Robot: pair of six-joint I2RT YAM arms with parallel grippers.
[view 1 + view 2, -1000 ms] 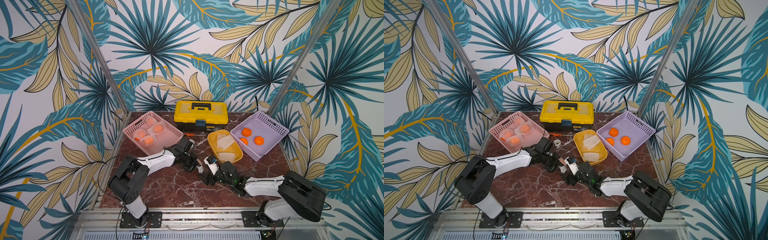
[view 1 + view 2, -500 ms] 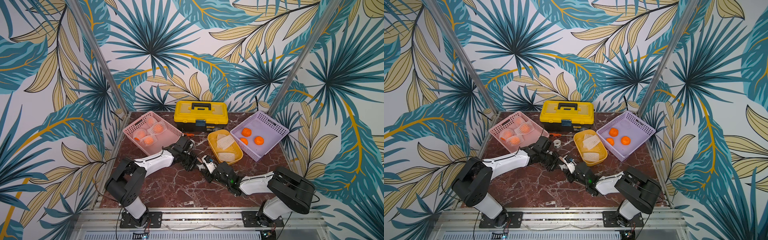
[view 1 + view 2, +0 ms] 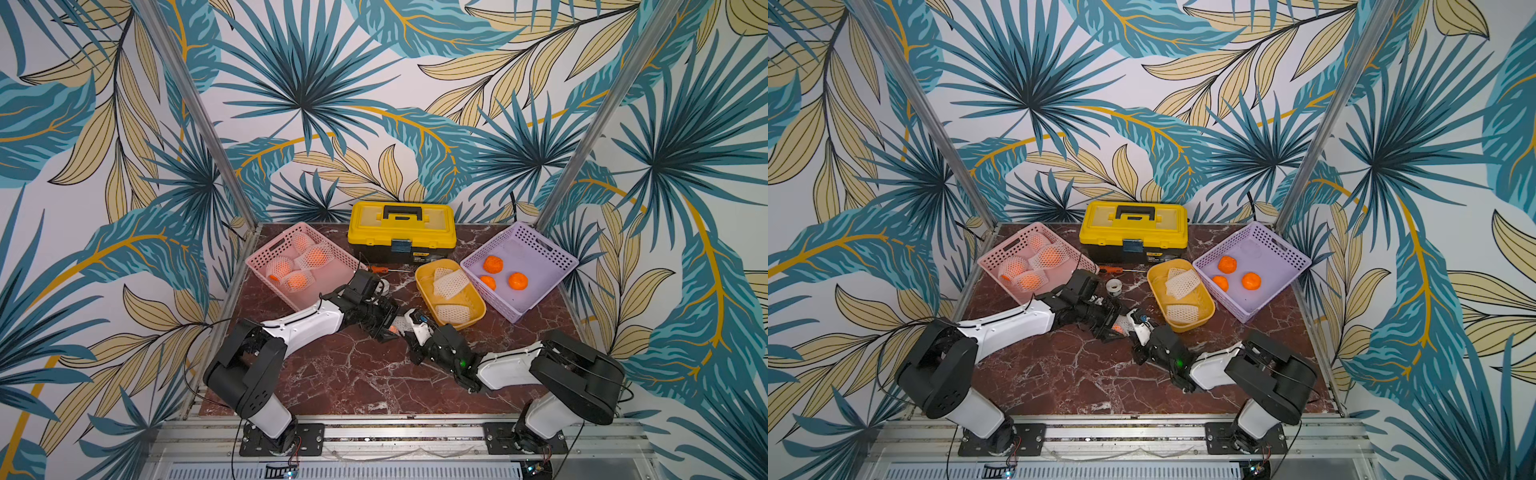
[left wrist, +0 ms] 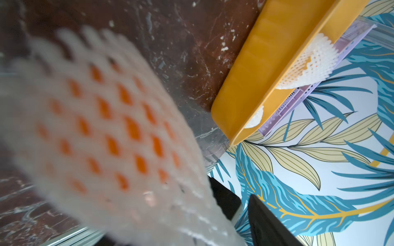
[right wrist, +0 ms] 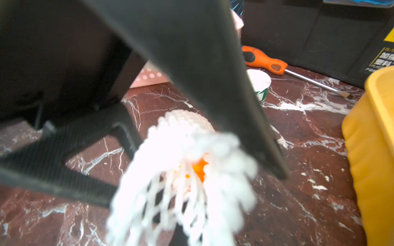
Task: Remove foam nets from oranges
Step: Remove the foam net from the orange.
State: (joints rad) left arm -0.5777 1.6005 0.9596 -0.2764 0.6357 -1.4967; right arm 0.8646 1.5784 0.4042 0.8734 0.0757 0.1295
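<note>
1. My left gripper point(image 3: 388, 328) lies low over the middle of the table point(image 3: 353, 374). It is released: its fingers point(image 5: 234, 106) stand spread on either side of the wrapped fruit.
2. The orange point(image 3: 392, 329) sits between those fingers, inside the net point(image 5: 183, 136). Its skin shows through the mesh holes in the left wrist view. I cannot tell whether a finger touches the net.
3. My right gripper point(image 3: 409, 327) faces the left one, tip to tip. It is clenched on the net's free end, which stretches from the orange toward it.
4. The yellow tray point(image 3: 420, 286) stands just beside my right gripper and holds empty nets point(image 3: 451, 283).
5. The purple basket point(image 3: 552, 257), next to the tray, holds three bare oranges point(image 3: 517, 281).
6. The pink basket point(image 3: 274, 249), behind my left arm, holds four netted oranges point(image 3: 316, 257).
7. The toolbox point(image 3: 401, 226) stands at the back between the baskets. The screwdriver point(image 3: 380, 269) lies in front of it, and the tape roll point(image 3: 1113, 286) is near my left wrist.
</note>
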